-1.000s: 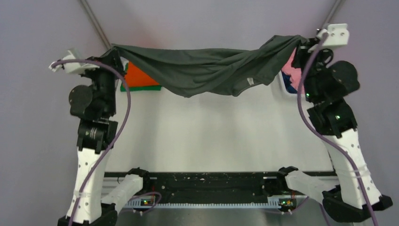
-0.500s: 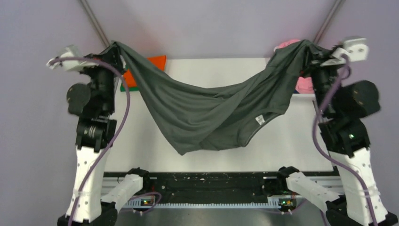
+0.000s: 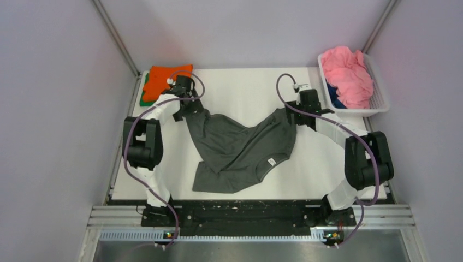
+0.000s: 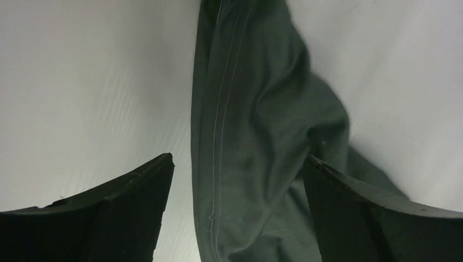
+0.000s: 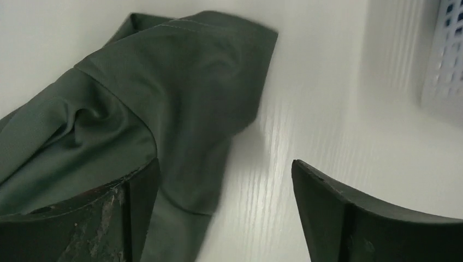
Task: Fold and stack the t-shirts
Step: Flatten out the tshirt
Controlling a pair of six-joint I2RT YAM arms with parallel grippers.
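Top external: dark grey t-shirt (image 3: 237,150) lies mid-counter (image 3: 245,87), rumpled and twisted, label (image 3: 271,161) up, so this looks like the lay-out step with no fold made. Wrist views: left end effector (image 4: 238,159) and right end effector (image 5: 225,164) both have fingers spread and grip nothing, each low over a far corner of the shirt; next likely needs a re-pinch and a pull flat. Counter is smooth white with room to spread. Orange t-shirt (image 3: 166,79) sits on green t-shirt (image 3: 143,101) far left, pink t-shirt (image 3: 346,68) and blue t-shirt (image 3: 334,98) in the basket (image 3: 379,93) far right, with plain walls (image 3: 240,27) close around.
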